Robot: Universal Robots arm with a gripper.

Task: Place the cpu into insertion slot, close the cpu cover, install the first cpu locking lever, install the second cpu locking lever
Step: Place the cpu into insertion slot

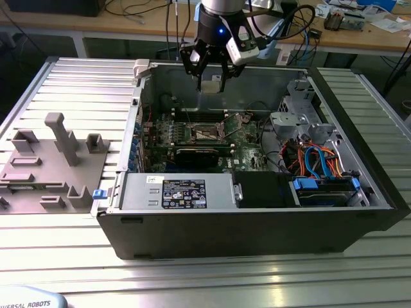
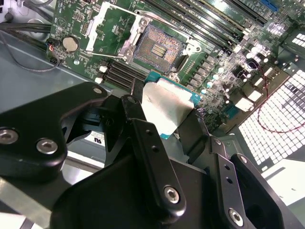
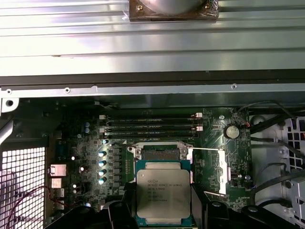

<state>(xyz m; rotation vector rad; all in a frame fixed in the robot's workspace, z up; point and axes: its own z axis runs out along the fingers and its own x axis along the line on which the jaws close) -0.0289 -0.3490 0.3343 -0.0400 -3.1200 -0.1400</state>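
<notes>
My gripper [image 1: 210, 78] hangs above the open computer case, shut on the cpu [image 1: 210, 85], a small square chip with a dull silver top. In both wrist views the cpu [image 2: 167, 106] [image 3: 163, 193] sits clamped between the black fingers [image 2: 137, 102], edges gripped, top face showing. Below it on the green motherboard [image 1: 247, 151] lies the insertion slot [image 2: 159, 46] [image 1: 207, 133], dark and bare, partly hidden behind the chip in the first wrist view. The cpu cover [image 2: 110, 29] [image 3: 220, 171] is swung open beside the slot, the board showing through its window.
The case walls [image 1: 138, 115] ring the board. A power supply [image 1: 186, 191] lies along the near side, and a drive cage with blue and orange cables [image 1: 321, 168] is at the exterior view's right. Long black memory slots [image 3: 152, 128] run beside the socket. A grey fixture [image 1: 54, 160] stands outside.
</notes>
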